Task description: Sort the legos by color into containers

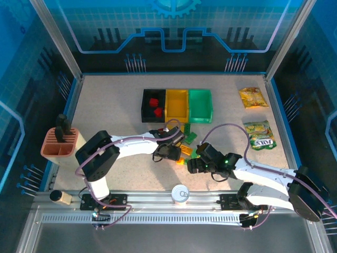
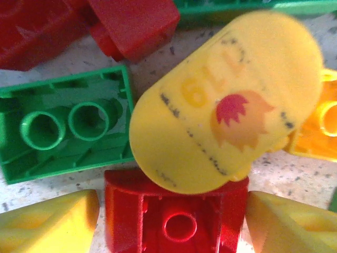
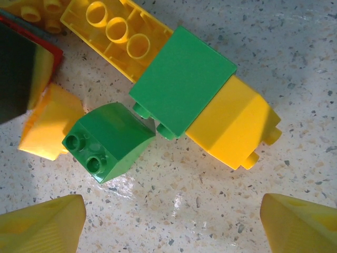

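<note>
Speckled beige table (image 1: 105,105) inside a blue-lit enclosure. Three containers sit side by side at 12 o'clock on the table, long axes 12-to-6: black bin (image 1: 145,105), yellow bin (image 1: 177,103), green bin (image 1: 200,103). Two red legos (image 1: 154,101) lie in the black bin. The loose lego pile (image 1: 185,143) is mid-table, just at 6 o'clock of the bins.

Both grippers are low at the pile. The left gripper (image 2: 172,219) is at the pile's 9 o'clock side and the right gripper (image 3: 174,224) at its 5 o'clock.

Left fingers (image 2: 50,221) are apart, flanking a red brick (image 2: 176,229) that lies hollow side up. A sliver of gap shows at one finger, so it is not clamped. Past it:
- yellow rounded piece (image 2: 226,100), long axis 8-to-2
- green brick (image 2: 66,126), hollow side up, long axis near 9-to-3

Right fingers (image 3: 42,226) are wide apart over bare table. Ahead of them:
- long yellow brick (image 3: 118,34), axis 10-to-4
- flat green brick (image 3: 181,87), touching a yellow brick (image 3: 231,124) at its 4 o'clock
- small green brick (image 3: 108,139), studs pointing to 7 o'clock
</note>
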Controlling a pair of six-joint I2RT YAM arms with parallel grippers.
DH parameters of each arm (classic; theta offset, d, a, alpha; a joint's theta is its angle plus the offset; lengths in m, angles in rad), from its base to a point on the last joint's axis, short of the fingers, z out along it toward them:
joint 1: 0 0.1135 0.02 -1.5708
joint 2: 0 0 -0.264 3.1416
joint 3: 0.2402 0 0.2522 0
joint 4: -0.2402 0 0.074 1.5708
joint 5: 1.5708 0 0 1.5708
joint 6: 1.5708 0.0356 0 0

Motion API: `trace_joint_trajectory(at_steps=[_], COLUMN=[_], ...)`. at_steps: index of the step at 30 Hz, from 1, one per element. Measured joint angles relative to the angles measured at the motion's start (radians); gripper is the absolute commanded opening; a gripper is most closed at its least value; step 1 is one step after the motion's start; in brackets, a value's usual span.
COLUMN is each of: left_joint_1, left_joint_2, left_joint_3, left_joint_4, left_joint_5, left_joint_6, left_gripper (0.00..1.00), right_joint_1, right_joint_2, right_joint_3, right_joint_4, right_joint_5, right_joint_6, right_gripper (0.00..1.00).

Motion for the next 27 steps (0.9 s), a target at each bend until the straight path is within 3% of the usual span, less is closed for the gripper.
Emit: trace_joint_trajectory(at_steps=[5, 13, 22, 27], left_joint_1=[-0.001, -0.001, 0.008, 0.070], left_joint_2=[0.006, 0.000, -0.098, -0.223], left_joint_3=[0.006, 0.005, -0.016, -0.014], left_joint_4=[-0.003, -0.010, -0.038, -0.041], left_joint_5=[-0.002, -0.009, -0.016, -0.010], left_joint_6=[0.007, 0.016, 0.018, 0.034], left_gripper=[0.73, 0.58, 0.57, 0.57], right_joint_1=[0.000, 0.000, 0.000, 0.000], right_joint_2=[-0.001, -0.008, -0.008, -0.008], right_joint_3=[0.000, 0.000, -0.002, -0.002], right_joint_4=[0.000, 0.000, 0.000, 0.004], right_joint_5=[0.000, 0.000, 0.000, 0.000], right_joint_6=[0.000, 0.000, 0.000, 0.000], right_gripper=[0.87, 0.87, 0.87, 0.87])
